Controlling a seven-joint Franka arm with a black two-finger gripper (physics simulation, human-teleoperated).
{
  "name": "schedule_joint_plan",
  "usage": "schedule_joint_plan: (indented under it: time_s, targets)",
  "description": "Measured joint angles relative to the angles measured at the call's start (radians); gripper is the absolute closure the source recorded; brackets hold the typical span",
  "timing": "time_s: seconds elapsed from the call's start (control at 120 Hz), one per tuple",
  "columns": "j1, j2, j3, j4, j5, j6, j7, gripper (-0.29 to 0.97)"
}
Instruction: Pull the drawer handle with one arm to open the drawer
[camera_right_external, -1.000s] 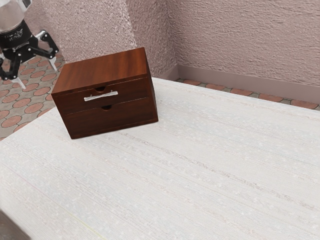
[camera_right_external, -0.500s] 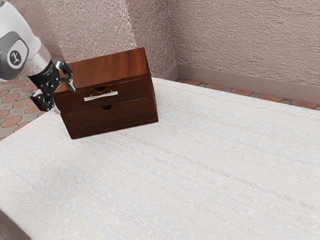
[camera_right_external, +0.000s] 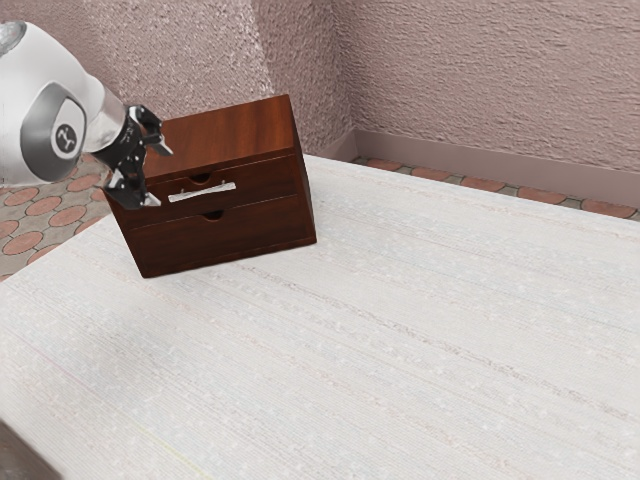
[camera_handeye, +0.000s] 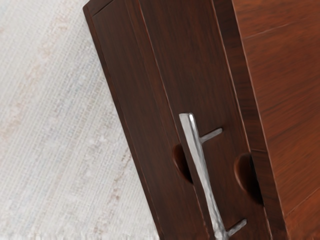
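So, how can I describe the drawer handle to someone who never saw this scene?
On the white table stands one dark brown wooden cabinet. On its front, on the upper drawer, sits the handle: a thin silver bar, the only metal part, unlike the dark half-round notches above and below it.

My hand (camera_right_external: 157, 177) hangs with fingers apart at the cabinet's (camera_right_external: 220, 225) front corner on the exterior view's left, close against the wood. The handle (camera_right_external: 202, 191) stands off the upper drawer front on two posts, leaving a gap behind the bar, with a scooped recess above and below it. In front of the cabinet and toward the exterior view's right, the tabletop (camera_right_external: 420, 330) lies bare. The wall (camera_right_external: 200, 50) stands close beyond the cabinet, shutting off its far side.
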Motion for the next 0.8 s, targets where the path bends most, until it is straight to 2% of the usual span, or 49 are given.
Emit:
schedule_joint_plan:
  time_s: [0.142,0.425,0.8]
  targets:
    - [-0.061,0.003,0.009,-0.028,-0.001,0.027,-0.033,0.03]
    - [0.020,0.010,0.009,-0.103,-0.001,0.093,-0.079,0.03]
    - [-0.012,0.015,0.007,-0.139,-0.002,0.154,-0.115,0.03]
